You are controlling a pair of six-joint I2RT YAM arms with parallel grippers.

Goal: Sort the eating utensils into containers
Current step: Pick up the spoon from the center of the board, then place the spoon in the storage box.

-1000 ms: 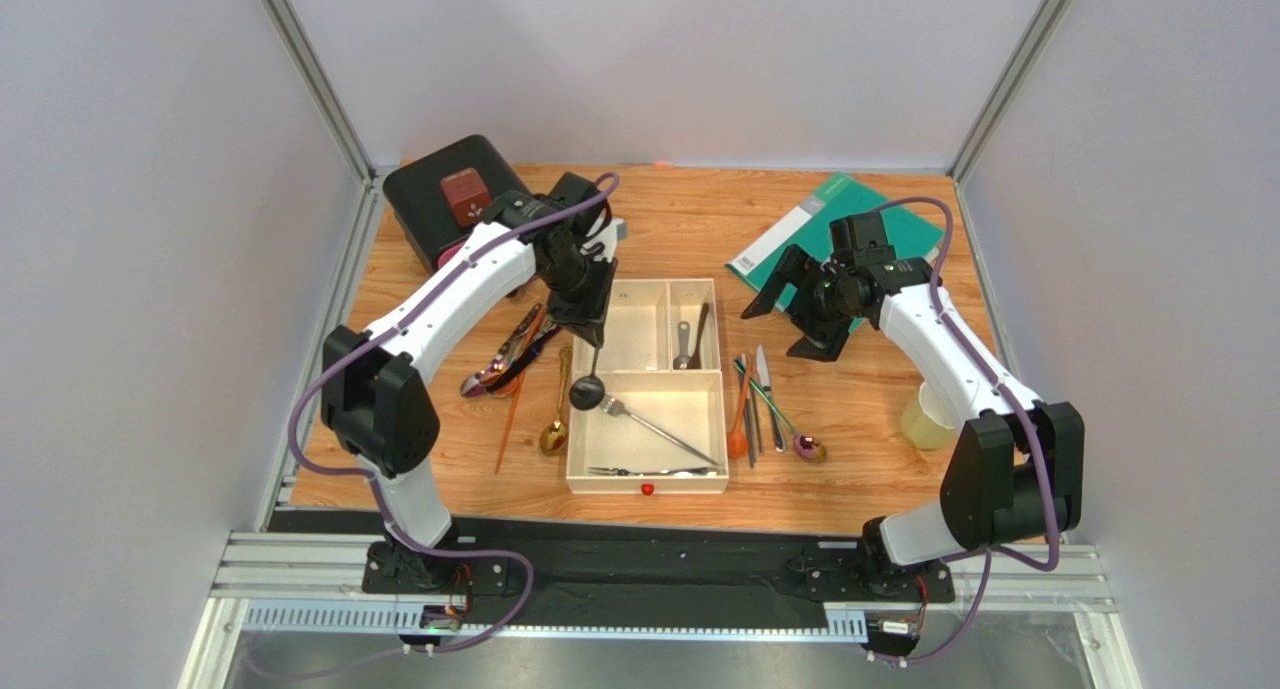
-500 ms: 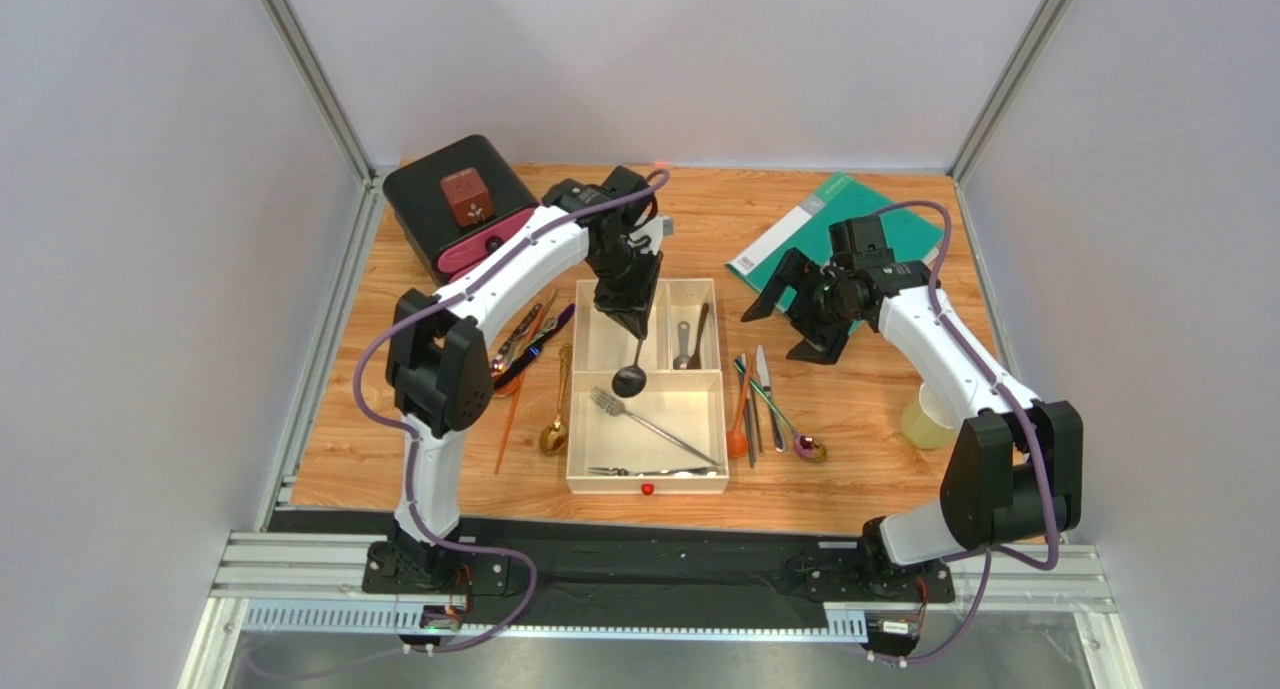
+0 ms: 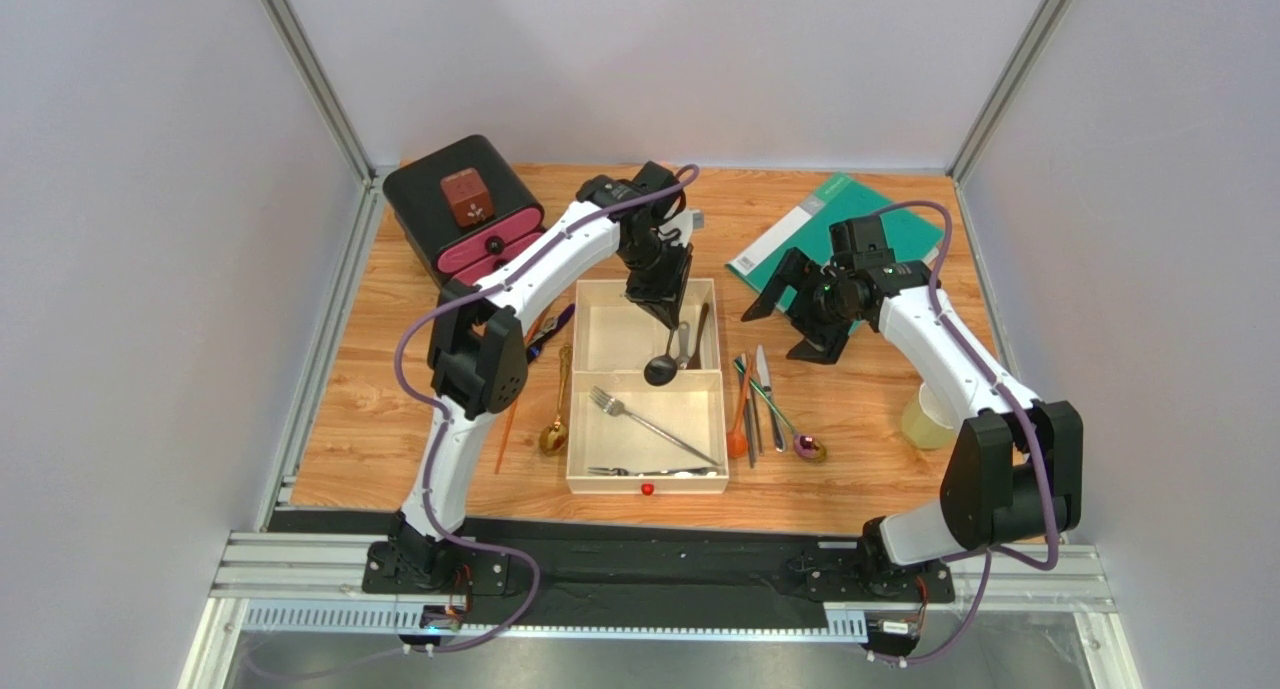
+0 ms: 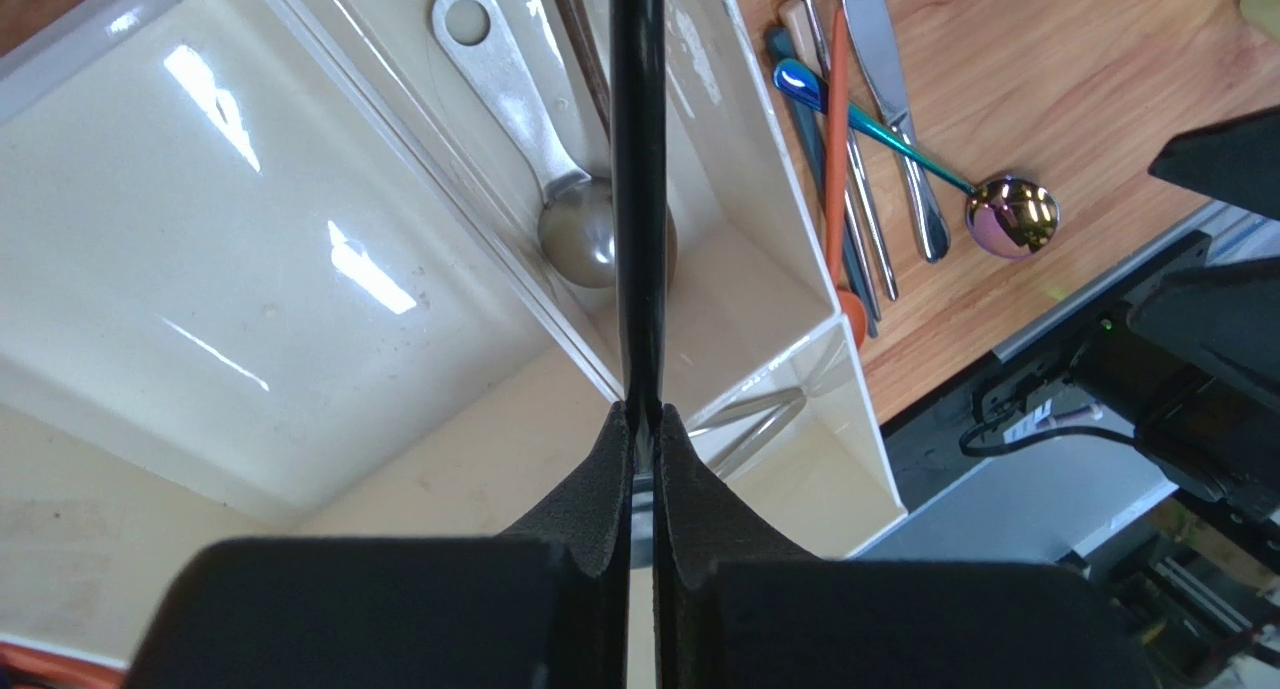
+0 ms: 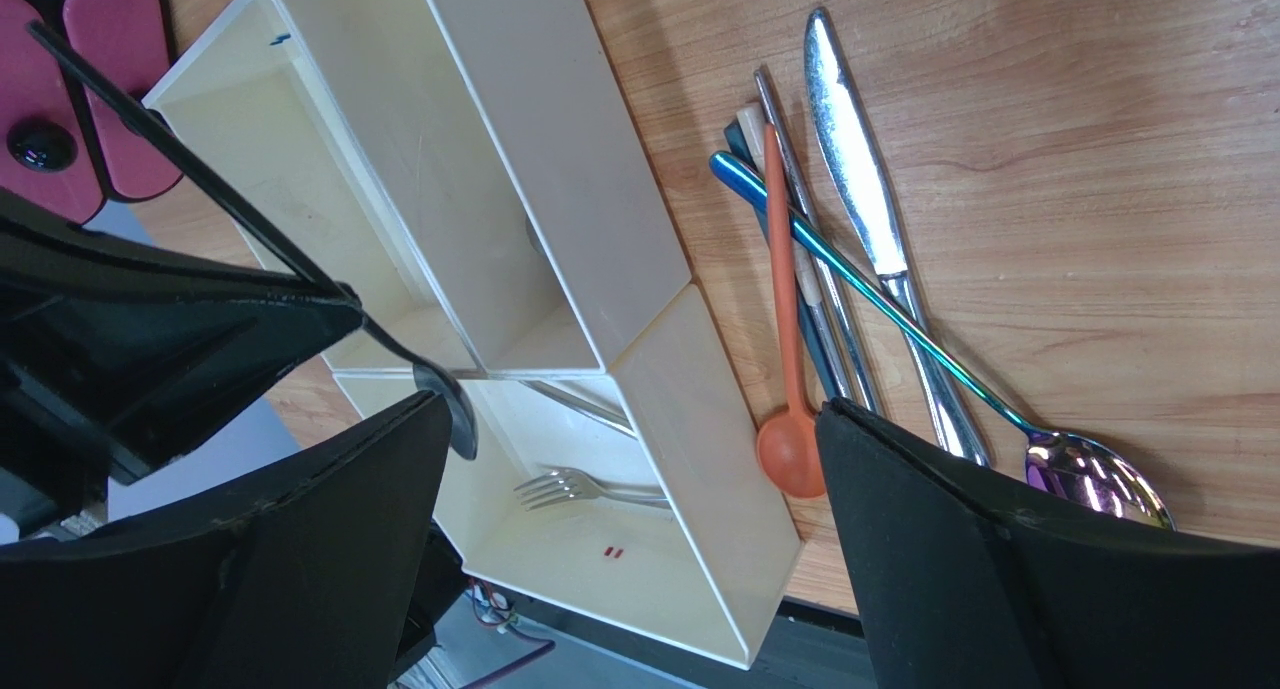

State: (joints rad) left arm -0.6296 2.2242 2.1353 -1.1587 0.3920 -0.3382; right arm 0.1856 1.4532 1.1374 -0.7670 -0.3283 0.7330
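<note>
My left gripper [image 3: 661, 302] is shut on the handle of a black spoon [image 3: 661, 362], which hangs bowl-down over the wall between the two small compartments of the cream-white tray [image 3: 613, 337]. In the left wrist view my gripper [image 4: 642, 419] pinches the black handle [image 4: 639, 194] above a silver spoon [image 4: 579, 236] lying in the right small compartment. A silver fork [image 3: 646, 424] lies in the large compartment. My right gripper [image 3: 812, 311] is open and empty, hovering right of the tray. In its view [image 5: 631, 419] an orange spoon [image 5: 784, 344], a knife [image 5: 857, 134] and a rainbow spoon [image 5: 1089, 472] lie on the wood.
A gold spoon [image 3: 558, 412], an orange chopstick [image 3: 507, 419] and more utensils [image 3: 526, 341] lie left of the tray. A black box with pink drawers [image 3: 458, 209] stands at the back left. A green book [image 3: 819, 232] lies at the back right, a pale yellow cup [image 3: 927, 416] at the right.
My left gripper has carried the black spoon rightward, from the tray's left edge to over the small compartments. The right arm has not moved.
</note>
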